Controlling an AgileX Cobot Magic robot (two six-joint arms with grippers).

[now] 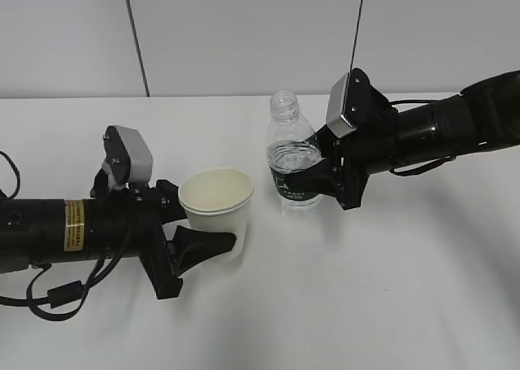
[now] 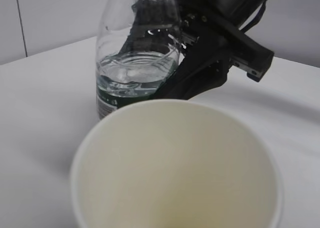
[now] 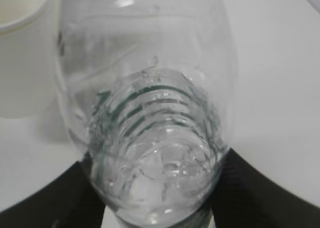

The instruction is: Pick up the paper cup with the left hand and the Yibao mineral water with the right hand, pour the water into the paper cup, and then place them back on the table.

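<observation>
Just above the table (image 1: 390, 289), left of centre, the cup (image 1: 216, 203) is held slightly tilted, the left gripper (image 1: 195, 232) closed round its sides. Just beside it to the right, the bottle (image 1: 291, 154) stands capless and upright, part full of water, with the right gripper (image 1: 313, 171) clamped on its green label band.

Both arms reach inward low and level, the left pincer (image 1: 213, 241) and right pincer (image 1: 313, 168) each clamped.
</observation>
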